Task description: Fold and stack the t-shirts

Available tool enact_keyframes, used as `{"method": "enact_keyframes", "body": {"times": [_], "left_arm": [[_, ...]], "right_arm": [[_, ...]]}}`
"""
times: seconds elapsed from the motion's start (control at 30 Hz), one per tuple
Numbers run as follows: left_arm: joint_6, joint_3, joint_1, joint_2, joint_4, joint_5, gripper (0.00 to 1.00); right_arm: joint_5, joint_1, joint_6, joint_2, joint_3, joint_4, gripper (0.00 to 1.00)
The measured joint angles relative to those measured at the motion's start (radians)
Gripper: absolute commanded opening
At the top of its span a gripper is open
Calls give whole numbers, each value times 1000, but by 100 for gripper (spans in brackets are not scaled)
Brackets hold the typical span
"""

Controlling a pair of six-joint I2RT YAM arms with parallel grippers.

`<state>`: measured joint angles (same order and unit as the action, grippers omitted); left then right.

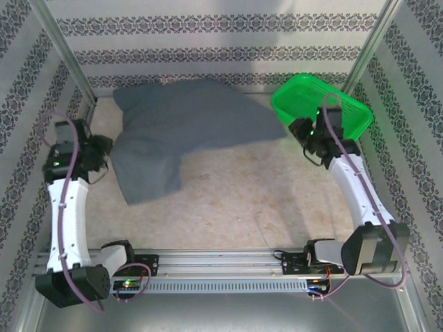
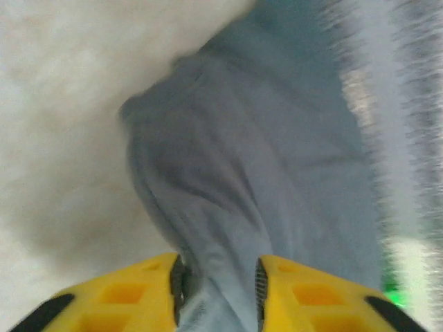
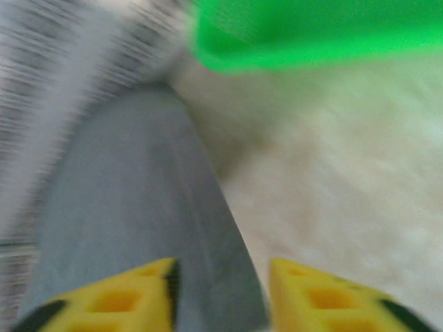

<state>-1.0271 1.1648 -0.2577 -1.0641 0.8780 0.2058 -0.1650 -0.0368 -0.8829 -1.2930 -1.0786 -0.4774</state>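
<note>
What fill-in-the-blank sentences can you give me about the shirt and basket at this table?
1. The mesh basket is bright ____.
2. The t-shirt in the air above the table is plain ____.
3. Seen from above, the basket stands to the t-shirt's ____.
Missing words: green; grey; right.

We read no text, label, brand, number or sign in these views. The t-shirt (image 1: 187,131) is plain. The basket (image 1: 315,104) shows no marking that we can make out. The wall (image 1: 208,28) carries bands of repeating ornament, not lettering. Both wrist views are too blurred for any fine print to be read.
</note>
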Motion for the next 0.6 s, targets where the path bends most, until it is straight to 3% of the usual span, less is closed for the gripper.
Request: {"method": "enact_keyframes", "body": {"times": [0.1, 0.2, 0.43, 0.6], "left_arm": [[3, -111, 9, -8, 17, -1, 55], [18, -121, 18, -6, 18, -1, 54], [42, -168, 70, -16, -5, -3, 41], [24, -208, 78, -109, -82, 14, 32]], "right_arm": [[5, 2, 24, -58, 39, -90, 57], [28, -17, 54, -65, 38, -119, 57], [74, -172, 108, -68, 28, -113, 49], [54, -252, 111, -174, 16, -15, 41]]}}
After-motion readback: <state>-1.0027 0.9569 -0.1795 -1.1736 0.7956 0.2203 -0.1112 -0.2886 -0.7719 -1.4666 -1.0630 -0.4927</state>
